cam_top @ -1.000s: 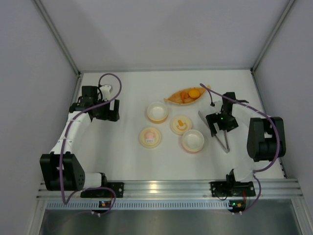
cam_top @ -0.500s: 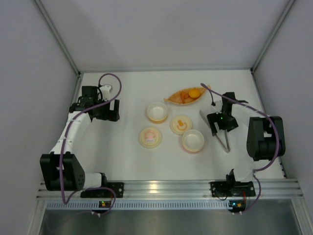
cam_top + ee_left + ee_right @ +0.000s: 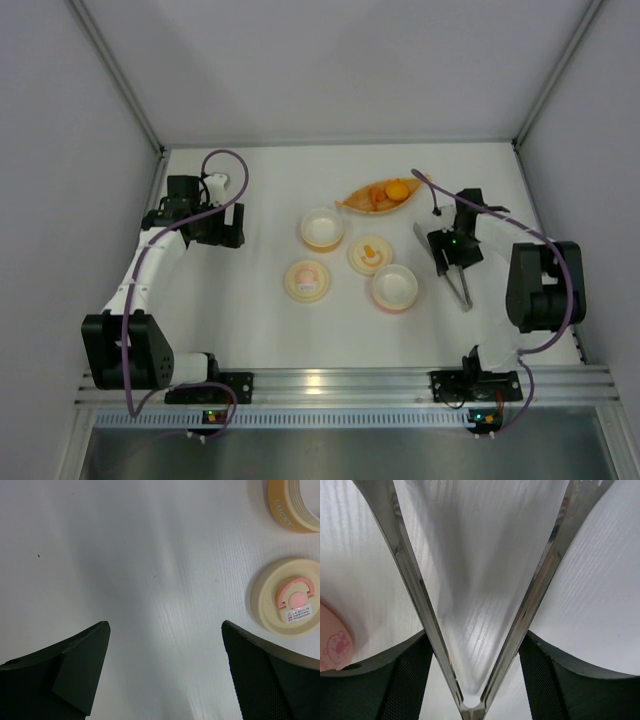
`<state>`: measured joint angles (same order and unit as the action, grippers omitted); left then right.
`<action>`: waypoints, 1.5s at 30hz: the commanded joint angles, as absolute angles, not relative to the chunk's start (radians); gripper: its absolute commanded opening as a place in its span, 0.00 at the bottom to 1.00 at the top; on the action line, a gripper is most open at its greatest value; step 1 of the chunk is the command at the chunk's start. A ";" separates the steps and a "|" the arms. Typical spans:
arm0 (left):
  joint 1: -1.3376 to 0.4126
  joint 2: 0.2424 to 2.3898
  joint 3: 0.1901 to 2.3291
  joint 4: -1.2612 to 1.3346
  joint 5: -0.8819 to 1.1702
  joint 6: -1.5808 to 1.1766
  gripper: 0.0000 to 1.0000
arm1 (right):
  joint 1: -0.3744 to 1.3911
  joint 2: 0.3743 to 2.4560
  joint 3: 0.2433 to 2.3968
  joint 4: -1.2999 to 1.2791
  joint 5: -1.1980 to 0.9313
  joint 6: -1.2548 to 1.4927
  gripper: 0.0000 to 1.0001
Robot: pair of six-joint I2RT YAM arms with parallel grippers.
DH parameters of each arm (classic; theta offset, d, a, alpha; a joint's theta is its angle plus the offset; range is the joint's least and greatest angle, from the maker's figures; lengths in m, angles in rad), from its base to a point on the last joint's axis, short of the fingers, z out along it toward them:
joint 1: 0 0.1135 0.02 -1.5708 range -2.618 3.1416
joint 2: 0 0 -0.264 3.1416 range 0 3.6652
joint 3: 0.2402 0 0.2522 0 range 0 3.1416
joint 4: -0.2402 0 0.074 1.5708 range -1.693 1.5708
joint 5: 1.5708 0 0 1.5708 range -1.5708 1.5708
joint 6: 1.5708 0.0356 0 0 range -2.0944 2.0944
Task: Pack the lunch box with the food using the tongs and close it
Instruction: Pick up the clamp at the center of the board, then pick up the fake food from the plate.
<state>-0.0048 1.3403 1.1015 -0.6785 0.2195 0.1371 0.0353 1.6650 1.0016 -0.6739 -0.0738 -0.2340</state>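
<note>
White table (image 3: 260,320), tongs (image 3: 412,585) between right jaws

Before us: mirror-glossy smooth metal tongs (image 3: 409,580), matt faintly grained white table (image 3: 480,555), satin cream plastic lid (image 3: 264,596).

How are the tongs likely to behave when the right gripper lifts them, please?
Probably springy: the tongs have thin arms splayed in a V, so squeezing should close them. Likely slippery: the metal is polished and the right fingers meet narrow edges. Held near the joint, the long tips may droop or swing.
</note>
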 commanded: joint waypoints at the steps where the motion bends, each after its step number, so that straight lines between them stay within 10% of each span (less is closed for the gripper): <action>1: -0.006 1.339 1.123 -0.657 0.229 0.141 0.98 | 0.018 1.571 1.025 -0.679 -0.133 -0.239 0.65; 45: -0.008 1.348 1.203 -0.693 0.305 0.143 0.98 | -0.017 1.498 1.572 -0.960 -0.496 -0.333 0.54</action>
<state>-0.0048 1.3514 1.1595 -0.6846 0.2798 0.1368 -0.0616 1.4677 1.5066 -0.9844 -0.4591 -0.3294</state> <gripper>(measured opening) 0.982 0.541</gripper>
